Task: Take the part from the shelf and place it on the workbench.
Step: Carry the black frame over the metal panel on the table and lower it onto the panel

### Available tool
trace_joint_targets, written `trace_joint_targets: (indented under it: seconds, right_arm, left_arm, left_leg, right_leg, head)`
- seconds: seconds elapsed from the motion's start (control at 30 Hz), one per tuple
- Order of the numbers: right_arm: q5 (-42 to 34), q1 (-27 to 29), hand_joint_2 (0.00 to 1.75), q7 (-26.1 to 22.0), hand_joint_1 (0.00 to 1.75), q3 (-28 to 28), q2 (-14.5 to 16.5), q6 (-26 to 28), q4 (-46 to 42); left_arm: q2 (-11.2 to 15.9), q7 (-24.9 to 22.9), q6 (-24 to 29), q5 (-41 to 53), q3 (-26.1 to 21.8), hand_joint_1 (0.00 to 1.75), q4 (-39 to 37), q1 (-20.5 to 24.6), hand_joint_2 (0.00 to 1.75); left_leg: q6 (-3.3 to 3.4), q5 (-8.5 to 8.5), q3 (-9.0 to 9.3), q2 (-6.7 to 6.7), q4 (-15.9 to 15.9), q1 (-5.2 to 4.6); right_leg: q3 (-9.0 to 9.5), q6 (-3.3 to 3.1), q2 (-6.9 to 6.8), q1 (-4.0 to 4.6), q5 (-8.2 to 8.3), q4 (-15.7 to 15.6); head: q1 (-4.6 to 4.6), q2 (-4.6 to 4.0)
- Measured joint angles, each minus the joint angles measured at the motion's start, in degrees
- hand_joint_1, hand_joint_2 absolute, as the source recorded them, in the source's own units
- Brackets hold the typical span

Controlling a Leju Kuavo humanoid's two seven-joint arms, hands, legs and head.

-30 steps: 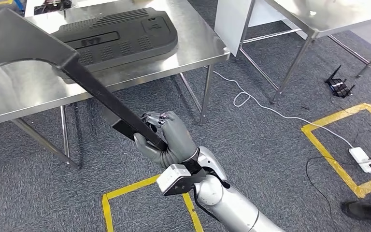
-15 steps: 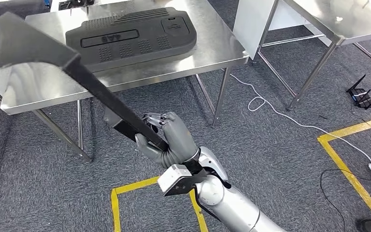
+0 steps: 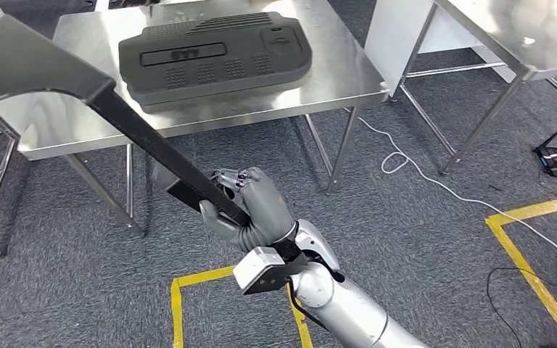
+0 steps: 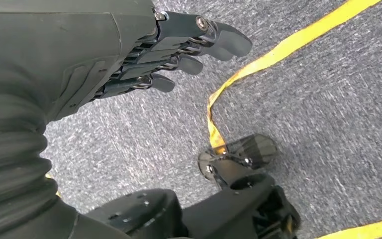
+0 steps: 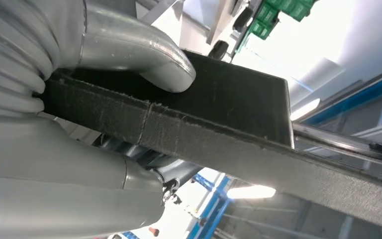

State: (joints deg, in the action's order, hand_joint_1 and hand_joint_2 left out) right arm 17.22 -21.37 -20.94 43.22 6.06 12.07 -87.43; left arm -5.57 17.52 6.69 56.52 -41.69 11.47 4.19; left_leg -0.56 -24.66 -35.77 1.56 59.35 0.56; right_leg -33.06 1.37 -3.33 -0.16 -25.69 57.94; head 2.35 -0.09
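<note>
Nearest the body, the right hand is clenched around the narrow end of the part, a long black piece that runs as a slim bar up and away to the left and flares into a broad flat head. The right wrist view shows the grip closely: the thick grey thumb lies over one face of the bar and the rest of the hand presses from beneath, so the piece is clamped across its thickness. Holding it low on the bar, probably, lets the wide end lead out ahead of the robot and reach the table first.

The left hand hangs over grey carpet with its fingers apart and nothing in them (a strip of yellow floor tape passes beneath it); it takes no share in the carry.

Farther out, the part's head hangs in the air short of the steel table, only covering its left edge in the view. The part is off the shelf and not yet set down.

On the table behind it lies a large dark moulded panel, flat and filling much of the middle. That leaves the bare steel at the near left as the likely landing place.
</note>
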Motion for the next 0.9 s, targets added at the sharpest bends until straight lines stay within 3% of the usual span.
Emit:
trace_joint_targets:
  seconds: [0.03, 0.1, 0.2, 0.23, 0.27, 0.3, 0.37, 0.43, 0.47, 0.53, 0.6, 0.7, 0.77, 0.8, 0.83, 0.9]
  right_arm:
    - [0.02, -0.01, 1.75, 0.01, 1.75, 0.0, 0.01, 0.0, -0.01]
    - [0.05, -0.07, 1.75, 0.01, 1.75, -0.01, 0.01, 0.0, -0.02]
    - [0.16, 0.0, 1.75, 0.01, 1.75, -0.01, -0.23, 0.0, -0.02]
    - [0.2, 0.06, 1.75, 0.01, 1.75, -0.01, -0.35, 0.0, -0.01]
    - [0.22, 0.09, 1.75, 0.01, 1.75, -0.01, -0.45, 0.0, 0.01]
    - [0.24, 0.09, 1.75, 0.01, 1.75, -0.01, -0.52, 0.0, 0.02]
    - [0.27, 0.01, 1.75, 0.01, 1.75, -0.01, -0.57, 0.0, 0.01]
    - [0.31, -0.06, 1.75, 0.01, 1.75, -0.01, -0.53, 0.0, 0.0]
    - [0.32, -0.08, 1.75, 0.01, 1.75, -0.01, -0.5, 0.0, 0.0]
    - [0.33, -0.12, 1.75, 0.01, 1.75, -0.01, -0.42, 0.0, -0.01]
    - [0.33, -0.19, 1.75, 0.01, 1.75, -0.01, -0.22, 0.0, -0.01]
    - [0.33, -0.26, 1.75, 0.02, 1.75, -0.01, -0.03, 0.0, 0.0]
    - [0.32, -0.15, 1.75, 0.05, 1.75, 0.01, -0.07, 0.0, 0.05]
    - [0.32, -0.11, 1.75, 0.07, 1.75, 0.01, -0.08, 0.0, 0.07]
    - [0.31, -0.07, 1.75, 0.08, 1.75, 0.01, -0.08, 0.0, 0.09]
    - [0.31, -0.07, 1.75, 0.08, 1.75, 0.01, -0.05, 0.0, 0.09]
  left_arm:
    - [-0.01, 0.01, 0.0, 0.0, -0.01, 0.0, 0.0, -0.01, 1.75]
    - [-0.01, 0.05, 0.0, 0.0, -0.03, 0.0, 0.0, -0.01, 1.75]
    - [0.0, 0.13, 0.0, 0.0, -0.04, 0.0, 0.0, 0.1, 1.75]
    - [0.0, 0.14, -0.01, 0.0, -0.05, 0.0, 0.0, 0.11, 1.75]
    - [0.0, 0.14, -0.02, 0.0, -0.07, 0.0, 0.0, 0.1, 1.75]
    - [-0.01, 0.14, -0.03, 0.0, -0.1, 0.0, 0.0, 0.08, 1.75]
    - [-0.07, 0.15, -0.06, 0.0, -0.16, 0.0, 0.0, 0.08, 1.75]
    - [-0.21, 0.17, -0.07, 0.0, -0.21, 0.0, 0.01, 0.09, 1.75]
    - [-0.27, 0.19, -0.07, 0.0, -0.23, 0.0, 0.01, 0.06, 1.75]
    - [-0.26, 0.22, -0.07, 0.0, -0.3, 0.0, 0.01, -0.03, 1.75]
    - [-0.18, 0.24, -0.05, 0.0, -0.34, 0.0, 0.02, -0.09, 1.75]
    - [-0.16, 0.27, -0.02, 0.0, -0.36, 0.0, 0.02, 0.0, 1.75]
    - [-0.16, 0.38, -0.03, -0.01, -0.38, 0.0, 0.02, -0.01, 1.75]
    - [-0.16, 0.53, -0.05, -0.03, -0.4, 0.0, 0.02, -0.03, 1.75]
    - [-0.13, 0.72, -0.09, -0.05, -0.43, 0.0, 0.02, -0.04, 1.75]
    - [-0.16, 1.15, -0.27, -0.09, -0.48, 0.0, 0.01, 0.01, 1.75]
  left_leg:
    - [0.42, 0.13, -0.06, -0.44, -0.1, -0.01]
    - [1.25, 0.42, -0.08, -1.24, -0.29, 0.07]
    - [2.02, 0.62, -0.24, -2.54, -0.37, 0.06]
    - [2.09, 0.63, -0.3, -3.04, -0.36, -0.01]
    - [2.14, 0.65, -0.33, -3.54, -0.35, -0.08]
    - [2.16, 0.68, -0.34, -4.06, -0.35, -0.14]
    - [2.15, 0.73, -0.31, -5.12, -0.34, -0.18]
    - [1.91, 0.78, -0.39, -5.93, -0.26, -0.33]
    - [1.69, 0.84, -0.47, -6.21, -0.26, -0.33]
    - [1.1, 1.01, -0.6, -6.61, -0.38, -0.25]
    - [0.55, 0.22, -1.1, -5.43, 0.74, -0.33]
    - [-0.22, -4.56, -5.1, -2.55, 9.62, -0.08]
    - [-0.69, -6.18, -7.58, -2.02, 14.69, 0.35]
    - [-0.87, -5.48, -7.4, -1.88, 14.35, 0.56]
    - [-1.04, -3.88, -6.08, -1.75, 11.84, 0.79]
    - [-1.36, -0.86, -2.08, -1.4, 4.33, 1.08]
  right_leg:
    - [-0.03, 0.28, -0.21, -0.08, -0.05, -0.04]
    - [-0.91, 0.57, 0.62, -0.3, -1.14, 1.68]
    - [-6.03, 0.03, 2.71, -0.41, -5.54, 12.1]
    - [-7.82, -0.02, 2.95, -0.4, -6.59, 15.49]
    - [-8.73, 0.13, 3.07, -0.39, -6.77, 16.98]
    - [-8.49, 0.41, 3.18, -0.38, -6.04, 16.11]
    - [-4.94, 0.87, 4.05, -0.31, -2.82, 8.52]
    - [-1.48, 0.57, 5.32, -0.11, -0.43, 1.75]
    - [-0.76, 0.29, 5.66, 0.02, -0.01, 0.44]
    - [-0.54, -0.22, 5.16, 0.06, 0.31, 0.1]
    - [-0.24, -0.81, 4.49, -0.33, 0.56, -0.32]
    - [0.18, -1.39, 3.46, -0.53, 0.47, -0.56]
    - [0.22, -1.43, 2.94, -0.49, 0.42, -0.53]
    - [0.23, -1.42, 2.79, -0.54, 0.39, -0.49]
    - [0.28, -1.31, 2.71, -0.62, 0.32, -0.43]
    - [0.28, -0.82, 2.63, -0.57, 0.02, -0.08]
  head:
    - [-0.04, 0.0]
    - [-0.06, 0.0]
    - [-0.13, 0.0]
    - [-0.13, 0.0]
    - [-0.13, 0.0]
    - [-0.13, 0.0]
    - [-0.14, 0.0]
    - [-0.1, 0.0]
    - [-0.07, 0.0]
    - [-0.08, 0.0]
    - [0.04, 0.0]
    - [0.31, 0.0]
    - [0.29, 0.0]
    - [0.29, 0.0]
    - [0.3, 0.0]
    - [0.38, 0.0]
